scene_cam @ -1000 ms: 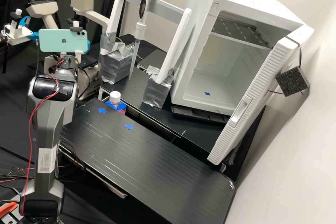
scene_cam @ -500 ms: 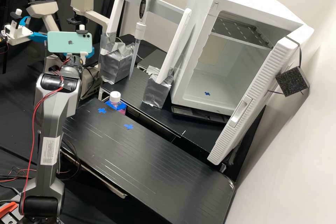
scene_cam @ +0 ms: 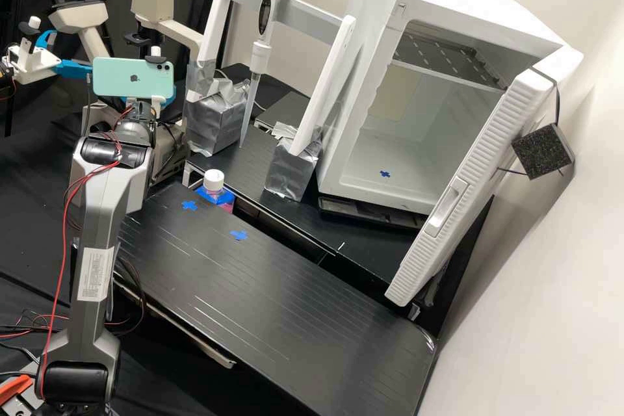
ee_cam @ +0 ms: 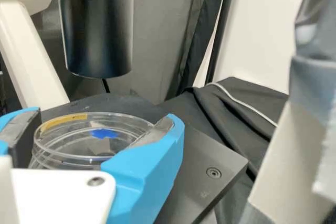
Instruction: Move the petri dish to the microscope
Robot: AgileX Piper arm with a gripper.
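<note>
The petri dish (ee_cam: 79, 142) is held between the blue fingers (ee_cam: 149, 163) of the gripper (scene_cam: 170, 100), which are closed on its sides, beneath and to one side of the black cylinder (ee_cam: 97, 24) of the microscope (scene_cam: 153, 1). The dish is kept roughly level beside the bare part of the dark stage (ee_cam: 210, 169); whether it is touched by the stage from below cannot be told. A strip of yellow tape (ee_cam: 64, 121) is stuck along its rim, and a blue patch (ee_cam: 104, 133) is seen in or through it. In the high view, the gripper is mostly hidden behind the green phone (scene_cam: 133, 78). Near the microscope, the pipette (scene_cam: 261, 55) is hung upright from its white frame (scene_cam: 292, 6), whose feet are wrapped in silver tape (scene_cam: 218, 120). A bottle (scene_cam: 214, 183) with a white cap is set beside the edge of the bench (scene_cam: 260, 292), near two blue crosses (scene_cam: 238, 234) by which the bench top is marked. Farther along, the incubator (scene_cam: 364, 97) is left open, with another blue cross on its floor and a shelf (scene_cam: 448, 58) inside.
</note>
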